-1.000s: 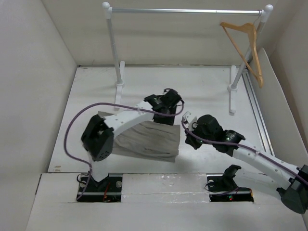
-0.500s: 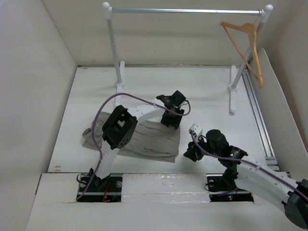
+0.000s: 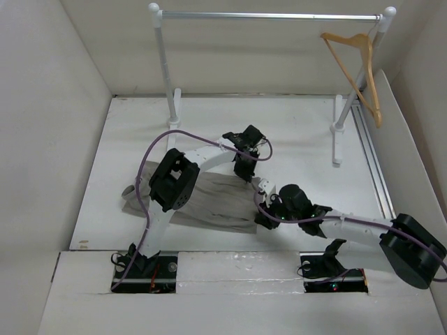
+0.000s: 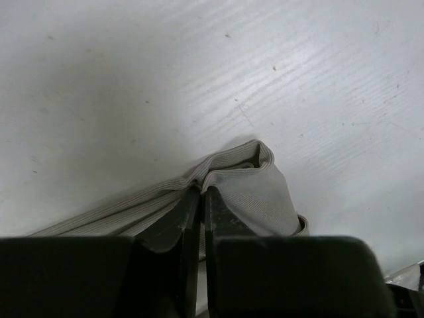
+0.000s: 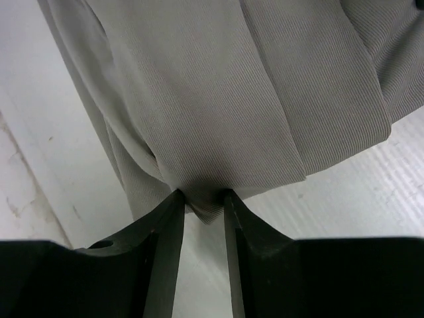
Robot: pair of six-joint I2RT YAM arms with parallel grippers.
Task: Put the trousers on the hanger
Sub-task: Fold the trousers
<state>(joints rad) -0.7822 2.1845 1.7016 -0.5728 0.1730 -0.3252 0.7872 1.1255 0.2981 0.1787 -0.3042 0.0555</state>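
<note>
Just between right gripper [image 5: 203, 196] tips: trousers [image 5: 218, 99] edge.

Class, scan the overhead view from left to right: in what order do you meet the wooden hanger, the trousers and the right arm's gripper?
trousers → right gripper → hanger

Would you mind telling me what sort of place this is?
Likely a robot test cell staged as a wardrobe corner: a white walled table, a silver clothes rail holding a wooden hanger, and trousers lying on the table.
</note>
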